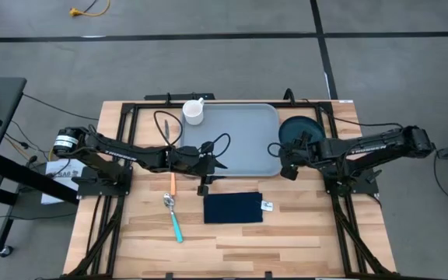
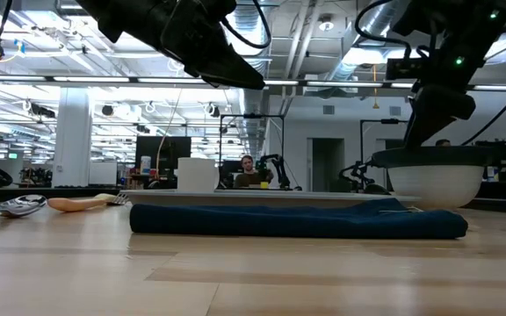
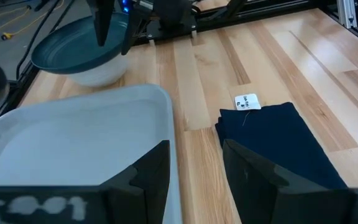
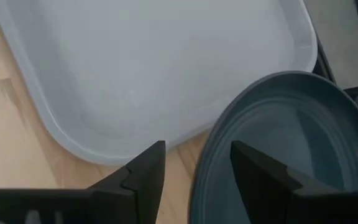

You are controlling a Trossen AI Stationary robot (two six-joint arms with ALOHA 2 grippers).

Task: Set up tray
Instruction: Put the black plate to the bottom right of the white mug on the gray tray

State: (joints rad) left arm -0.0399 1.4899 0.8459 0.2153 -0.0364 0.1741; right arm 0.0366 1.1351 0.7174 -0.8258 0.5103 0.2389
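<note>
Beside the tray's [image 1: 239, 144] right edge, my right gripper [image 4: 194, 165] straddles the plate's [image 4: 278, 149] rim, jaws wide, nothing gripped. Next I judge: pinch the rim, lift it onto the tray. My left gripper [image 3: 194, 168] hovers open at the tray's near edge.

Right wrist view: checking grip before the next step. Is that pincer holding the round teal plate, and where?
Nothing is held. The right pincer stands open over the near rim of the round dark teal plate, beside the grey-blue plastic tray.
</note>
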